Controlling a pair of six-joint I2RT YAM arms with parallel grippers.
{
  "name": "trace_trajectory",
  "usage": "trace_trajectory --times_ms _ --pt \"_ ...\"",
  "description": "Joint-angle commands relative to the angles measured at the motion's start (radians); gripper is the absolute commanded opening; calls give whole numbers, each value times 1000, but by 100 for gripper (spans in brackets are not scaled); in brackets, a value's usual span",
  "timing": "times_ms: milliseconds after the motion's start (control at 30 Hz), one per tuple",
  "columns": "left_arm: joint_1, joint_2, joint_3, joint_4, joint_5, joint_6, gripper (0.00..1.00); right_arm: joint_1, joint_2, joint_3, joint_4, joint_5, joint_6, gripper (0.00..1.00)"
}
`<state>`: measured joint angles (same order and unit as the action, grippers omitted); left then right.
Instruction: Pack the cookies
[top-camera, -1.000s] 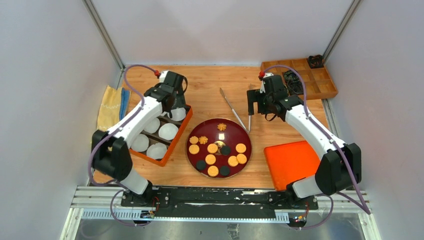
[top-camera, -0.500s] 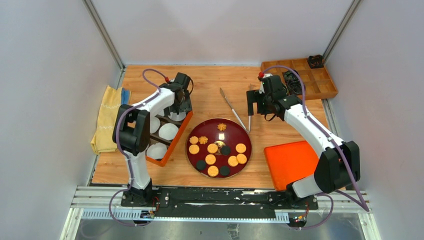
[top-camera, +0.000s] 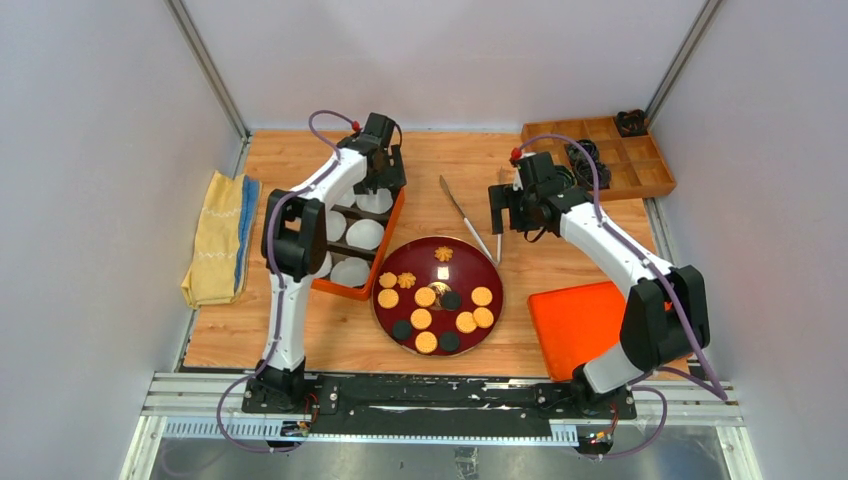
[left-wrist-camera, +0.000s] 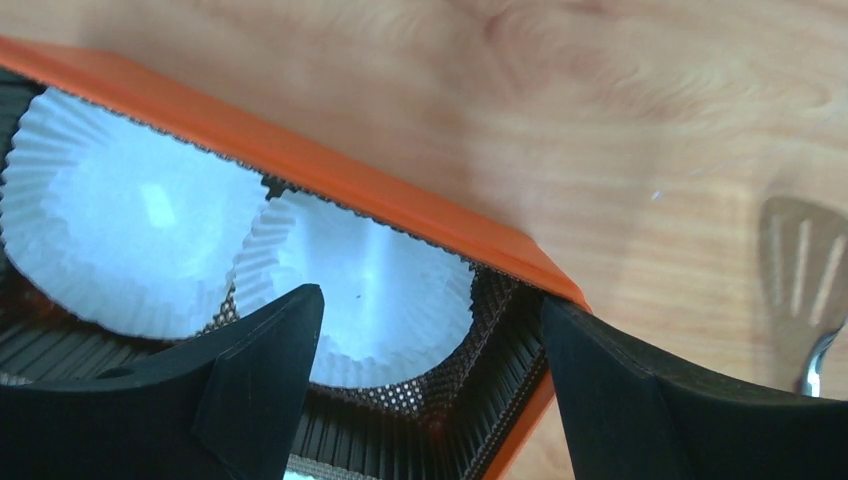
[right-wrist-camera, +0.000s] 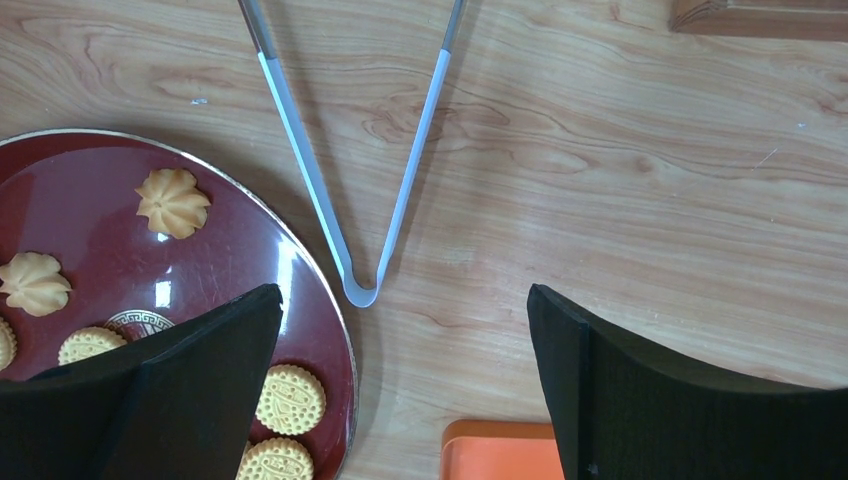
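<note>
Left tool hangs spread over the far end of the orange box of paper cups; the cookies sit on the red plate at the table's middle. Right tool, spread wide too, hovers above the tongs. Best to drop squarely over their bend, I'd say, and close gently.

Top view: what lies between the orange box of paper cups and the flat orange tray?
The dark red plate carrying the cookies, shown in the top view.

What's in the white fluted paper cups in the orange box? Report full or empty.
Empty, those visible: the white fluted paper cups show bare bottoms, and the cookies lie on the dark red round plate.
</note>
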<state>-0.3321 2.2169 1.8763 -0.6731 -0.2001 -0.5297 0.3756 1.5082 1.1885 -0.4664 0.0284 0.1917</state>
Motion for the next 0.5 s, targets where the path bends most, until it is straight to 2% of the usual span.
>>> trace_trajectory --times_ms 0,133,233,467 --pt "24 107 145 -24 70 11 86 14 27 49 -14 14 11 98" --pt "44 145 217 -22 127 17 86 14 52 59 -15 12 6 99" --pt "44 94 186 -8 178 41 87 16 78 49 -13 -12 14 100" --pt "36 -295 -259 244 246 18 100 19 200 50 20 -79 33 100"
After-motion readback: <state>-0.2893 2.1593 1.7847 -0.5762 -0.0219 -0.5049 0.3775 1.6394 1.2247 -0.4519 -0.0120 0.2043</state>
